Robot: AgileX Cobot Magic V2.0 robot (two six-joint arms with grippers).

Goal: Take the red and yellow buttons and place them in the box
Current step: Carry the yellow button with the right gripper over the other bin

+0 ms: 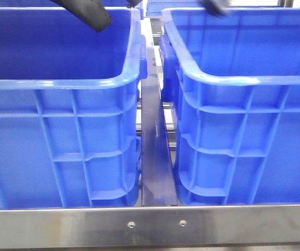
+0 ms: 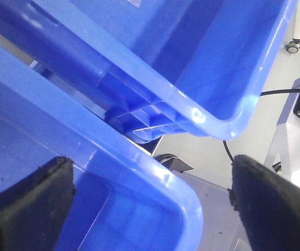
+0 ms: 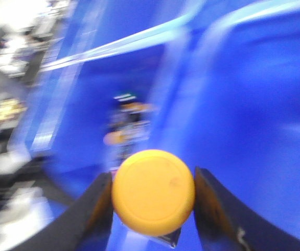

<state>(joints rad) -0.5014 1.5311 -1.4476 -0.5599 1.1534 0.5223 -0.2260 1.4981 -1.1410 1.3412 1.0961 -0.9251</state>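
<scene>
Right gripper [image 3: 153, 209] clamps the yellow button [image 3: 153, 191] between both fingers, inside or just above a blue crate [image 3: 254, 115]; blur hides which.

Left gripper [image 2: 150, 204] hangs spread and empty over the crate rim [image 2: 139, 157], so the right arm is the one placed to release. Button shows a flat, round, orange-yellow face; no red button is visible.

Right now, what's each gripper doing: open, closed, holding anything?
Left gripper: open, nothing between its fingers.
Right gripper: closed on the yellow button.
</scene>
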